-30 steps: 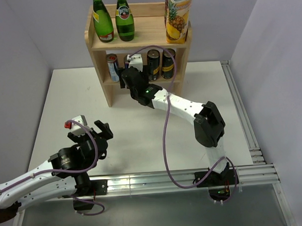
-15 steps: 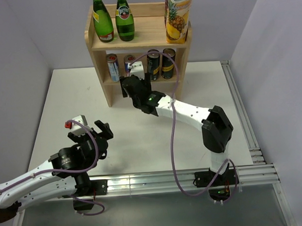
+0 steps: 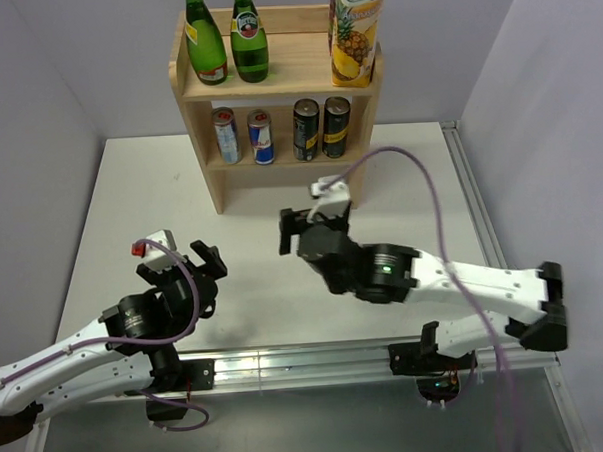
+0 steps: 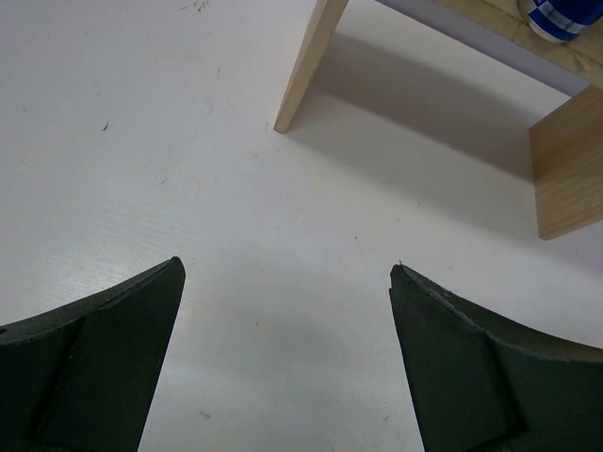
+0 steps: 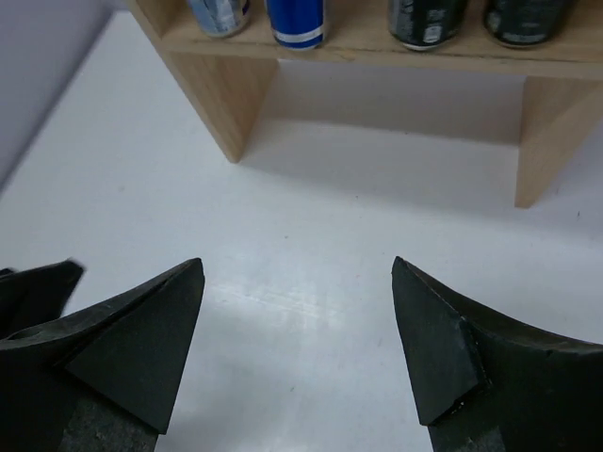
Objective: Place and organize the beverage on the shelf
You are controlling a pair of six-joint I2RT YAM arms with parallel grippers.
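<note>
The light-wood shelf (image 3: 275, 82) stands at the back of the table. Its top board holds two green bottles (image 3: 206, 45) and a pineapple juice carton (image 3: 356, 33). Its lower tier holds several cans, among them a red and blue can (image 3: 261, 136) and two dark cans (image 3: 306, 130). My right gripper (image 3: 299, 224) is open and empty over the table in front of the shelf. Its wrist view shows the lower tier (image 5: 377, 42) ahead of the gripper (image 5: 297, 273). My left gripper (image 3: 208, 262) is open and empty at the near left; in its wrist view it (image 4: 287, 273) faces a shelf leg (image 4: 311, 61).
White tabletop (image 3: 150, 203) lies between both arms and the shelf. A metal rail (image 3: 482, 228) runs along the table's right edge and another along the near edge. Grey walls close in behind and beside the shelf.
My right arm has drawn back from the shelf's lower tier toward the near side, leaving the red and blue can standing there. The left arm has not moved.
</note>
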